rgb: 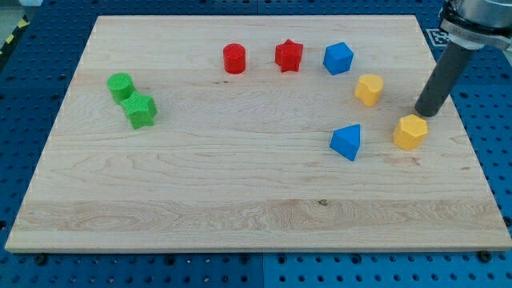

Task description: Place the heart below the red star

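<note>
Camera view gives you the rod slanting down from the view's upper right corner, my tip [426,113] resting on the bench [240,200] just above the yellow hexagon [410,132], almost touching it. The arm carries no gripper, so nothing is held. You'll find the red star [289,56] near the view's top, between the red cylinder [234,59] and a blue block [338,58], well apart from the heart.
</note>
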{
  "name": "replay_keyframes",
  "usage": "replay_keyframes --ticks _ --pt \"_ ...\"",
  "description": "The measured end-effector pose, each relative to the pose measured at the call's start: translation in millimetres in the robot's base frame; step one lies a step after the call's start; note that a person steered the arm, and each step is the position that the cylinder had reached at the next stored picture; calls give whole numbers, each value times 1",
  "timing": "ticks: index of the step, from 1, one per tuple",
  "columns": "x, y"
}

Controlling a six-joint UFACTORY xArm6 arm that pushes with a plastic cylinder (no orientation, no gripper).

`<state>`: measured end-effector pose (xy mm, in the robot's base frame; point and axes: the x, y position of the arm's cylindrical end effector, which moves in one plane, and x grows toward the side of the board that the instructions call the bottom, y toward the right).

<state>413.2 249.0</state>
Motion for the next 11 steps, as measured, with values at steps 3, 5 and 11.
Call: replay_keyframes --ticks 3,5,11 --pt "-36 -25" --pt "-34 -103" --pt "22 -145"
